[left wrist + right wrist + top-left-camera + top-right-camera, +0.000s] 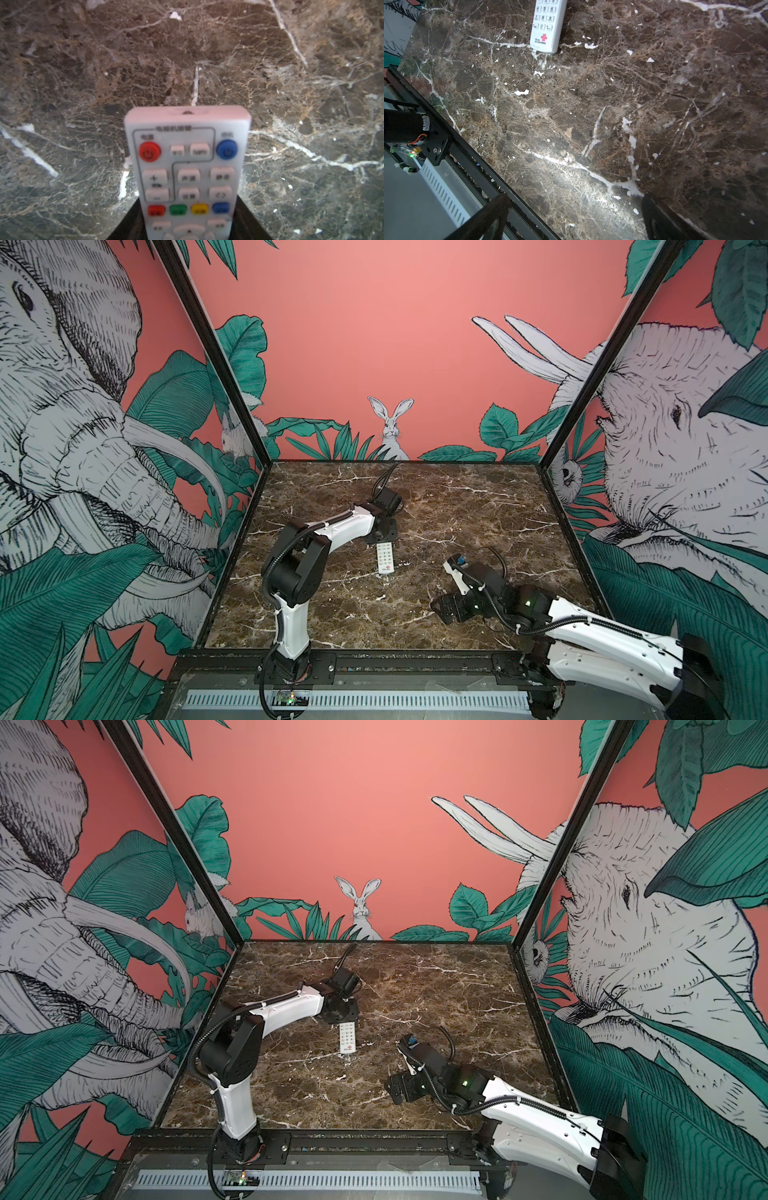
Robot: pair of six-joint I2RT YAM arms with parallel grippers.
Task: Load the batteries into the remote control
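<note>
Pinching the remote control (384, 558) at its coloured-button end, the left gripper (381, 536) hangs over the worktop (457, 510); the right gripper (575, 216) hovers nearby, spread wide.

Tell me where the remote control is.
In both top views the remote control is buttons-up near the table's middle, slightly left, its far end between the jaws of the left gripper.

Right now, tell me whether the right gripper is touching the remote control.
Apart. The right wrist view shows bare table between the right gripper and the remote control.
</note>
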